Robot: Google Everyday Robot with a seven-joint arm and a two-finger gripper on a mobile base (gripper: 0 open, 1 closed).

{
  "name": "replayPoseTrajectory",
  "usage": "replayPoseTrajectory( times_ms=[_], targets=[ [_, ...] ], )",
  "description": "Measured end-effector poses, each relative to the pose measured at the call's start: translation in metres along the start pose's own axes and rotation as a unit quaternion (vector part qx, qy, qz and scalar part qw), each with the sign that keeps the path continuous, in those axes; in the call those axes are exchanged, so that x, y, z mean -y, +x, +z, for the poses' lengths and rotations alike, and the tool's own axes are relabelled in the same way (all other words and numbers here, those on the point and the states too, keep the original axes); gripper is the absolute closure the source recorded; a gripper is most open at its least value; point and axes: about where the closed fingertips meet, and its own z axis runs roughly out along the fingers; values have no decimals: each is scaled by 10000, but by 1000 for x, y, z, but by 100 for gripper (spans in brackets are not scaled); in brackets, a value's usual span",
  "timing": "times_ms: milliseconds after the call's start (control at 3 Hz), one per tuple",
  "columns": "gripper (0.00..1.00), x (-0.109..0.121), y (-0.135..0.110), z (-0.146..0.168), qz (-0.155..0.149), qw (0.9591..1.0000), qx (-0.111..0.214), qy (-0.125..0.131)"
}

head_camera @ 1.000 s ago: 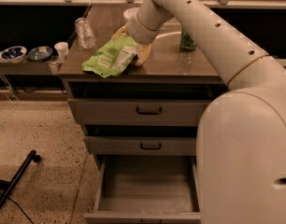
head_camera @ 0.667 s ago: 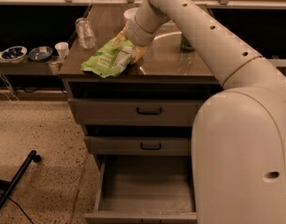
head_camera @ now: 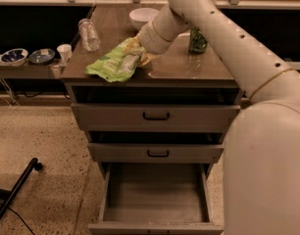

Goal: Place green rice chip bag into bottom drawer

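Brown cabinet top first — the green rice chip bag lies near its front left edge, almost where it lay a second ago, and the arm has clearly shifted to the right. The gripper sits at the bag's raised right end, touching it; whether it is clamped on the pouch I cannot tell. Below, the bottom drawer stands pulled out — bare grey floor showing.

The gripper is at the right end of the green rice chip bag, but mostly hidden behind the wrist. The arm covers approx. the top of the dark can. The front of the bottom drawer is cut by the lower pic edge.
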Motion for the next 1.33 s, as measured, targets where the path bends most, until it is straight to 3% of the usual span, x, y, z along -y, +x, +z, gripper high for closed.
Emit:
replayPoseTrajectory(
  times_ms=[333,667,1000,1333],
  targets=[
    [100,-18,-19,-47,69,9986,157,493],
    [100,-56,-31,-100,419,9968,-268,619],
    [100,-119,-56,-108,1162,9923,-364,227],
    [100,-182,-87,-85,1699,9844,-300,-338]
  ],
)
